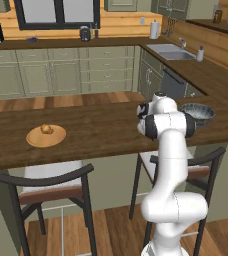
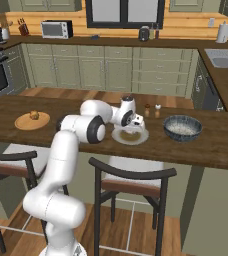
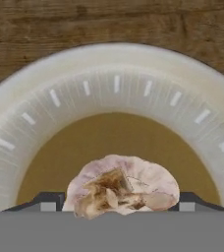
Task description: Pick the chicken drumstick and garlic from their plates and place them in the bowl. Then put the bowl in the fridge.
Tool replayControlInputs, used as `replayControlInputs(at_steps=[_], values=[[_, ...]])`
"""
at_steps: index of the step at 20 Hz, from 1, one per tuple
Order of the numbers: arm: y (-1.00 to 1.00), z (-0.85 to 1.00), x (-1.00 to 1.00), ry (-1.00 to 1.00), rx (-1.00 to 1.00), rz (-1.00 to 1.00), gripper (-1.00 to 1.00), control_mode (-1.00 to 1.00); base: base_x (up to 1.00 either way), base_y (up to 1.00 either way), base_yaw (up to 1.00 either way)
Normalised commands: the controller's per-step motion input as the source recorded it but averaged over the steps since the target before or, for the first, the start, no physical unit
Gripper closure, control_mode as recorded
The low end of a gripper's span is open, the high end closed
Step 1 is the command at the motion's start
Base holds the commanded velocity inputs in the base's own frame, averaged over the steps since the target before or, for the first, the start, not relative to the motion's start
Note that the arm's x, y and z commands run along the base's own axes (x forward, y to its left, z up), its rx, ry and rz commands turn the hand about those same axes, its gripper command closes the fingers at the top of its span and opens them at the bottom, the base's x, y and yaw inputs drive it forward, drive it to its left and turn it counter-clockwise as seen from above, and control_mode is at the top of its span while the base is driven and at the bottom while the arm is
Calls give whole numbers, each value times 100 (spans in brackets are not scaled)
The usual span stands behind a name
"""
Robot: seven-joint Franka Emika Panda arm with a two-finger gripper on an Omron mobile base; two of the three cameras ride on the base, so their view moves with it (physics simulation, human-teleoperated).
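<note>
Arm folded low over the pale plate (image 2: 130, 136); gripper (image 3: 119, 206) fingers apart, flanking the garlic (image 3: 122, 186). Left base view shows the drumstick (image 1: 46, 129) on the wooden plate (image 1: 46, 136).

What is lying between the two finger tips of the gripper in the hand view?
The garlic lies between the fingertips of the gripper, resting on the brown centre of the pale plate, as the hand view shows.
</note>
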Motion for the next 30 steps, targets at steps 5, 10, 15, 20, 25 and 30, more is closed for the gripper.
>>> replayControlInputs(at_steps=[5,10,15,20,25,30], values=[[5,-9,-47,-5,1,0,100,-100,0,0,0],[2,79,-100,-17,-1,0,100,-100,0,0,0],[-1,74,-84,-10,-18,-6,100,-100,0,0,0],[-11,65,-47,-20,-20,-19,100,-100,0,0,0],[-48,67,0,-23,2,-27,100,-100,0,0,0],[-67,35,0,-5,6,-13,100,-100,0,0,0]])
